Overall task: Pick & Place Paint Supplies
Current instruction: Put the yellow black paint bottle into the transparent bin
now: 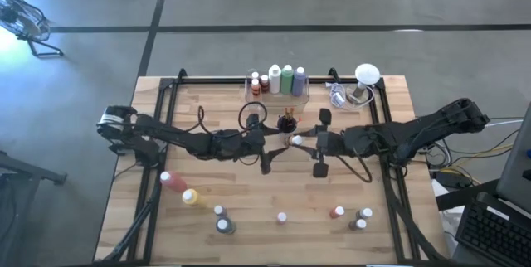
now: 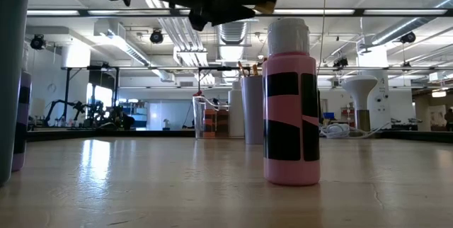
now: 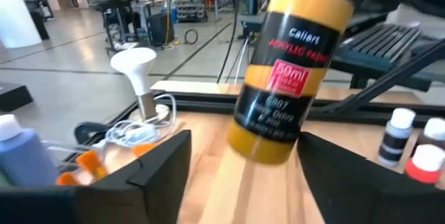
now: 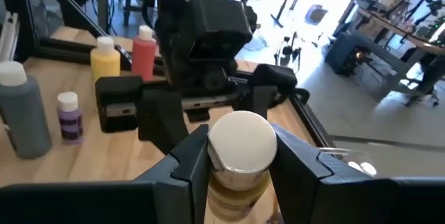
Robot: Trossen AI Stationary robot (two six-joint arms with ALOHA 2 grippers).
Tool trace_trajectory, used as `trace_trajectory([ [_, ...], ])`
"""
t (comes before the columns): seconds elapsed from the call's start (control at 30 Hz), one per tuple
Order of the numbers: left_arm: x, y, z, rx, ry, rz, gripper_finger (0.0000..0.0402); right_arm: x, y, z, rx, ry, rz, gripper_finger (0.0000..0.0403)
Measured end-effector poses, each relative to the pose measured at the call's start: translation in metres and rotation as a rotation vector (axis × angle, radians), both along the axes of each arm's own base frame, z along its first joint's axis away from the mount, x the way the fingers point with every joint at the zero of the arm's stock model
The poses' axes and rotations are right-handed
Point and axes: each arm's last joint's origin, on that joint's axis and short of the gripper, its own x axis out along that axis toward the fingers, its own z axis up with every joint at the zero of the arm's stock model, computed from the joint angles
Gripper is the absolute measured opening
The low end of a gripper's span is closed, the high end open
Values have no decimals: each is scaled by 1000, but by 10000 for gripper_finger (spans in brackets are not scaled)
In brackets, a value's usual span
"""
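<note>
An ochre paint bottle (image 3: 285,78) with a black label and a white cap hangs in the air over the table's middle. My right gripper (image 4: 240,158) is shut on it and also shows in the high view (image 1: 307,141). My left gripper (image 1: 272,146) faces it from the left. It is open, with its fingers (image 3: 156,165) on either side of the bottle's lower body and a gap showing beside one of them. Other paint bottles stand on the near part of the table, among them a pink one (image 2: 290,100) standing on its base. My right gripper pinches the ochre bottle at its white cap (image 4: 240,140) between its two fingers. The fingers come nearly level from the table's right side. The bottle is lifted clear of the table and tilted, its cap toward my right arm and its base toward my left gripper.
A clear box (image 1: 278,84) of tall bottles stands at the far edge, with a brush cup (image 1: 287,122) just in front of it. A white lamp-like thing (image 1: 367,75) with cables sits at the far right. A pink bottle (image 1: 172,182) and a yellow one (image 1: 192,197) stand near left. Several small bottles (image 1: 358,220) stand along the near edge.
</note>
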Motion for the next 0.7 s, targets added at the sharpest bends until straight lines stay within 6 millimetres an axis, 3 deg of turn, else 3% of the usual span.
trace_trajectory([
  [0.17,-13,3,12,1,43,54,293,3,-22,11,-10,26,-68,113],
  [0.43,-42,6,27,-50,139,143,287,7,-73,25,25,18,-82,113],
  [0.7,-65,9,19,-79,142,196,286,21,-137,31,75,-3,-89,113],
])
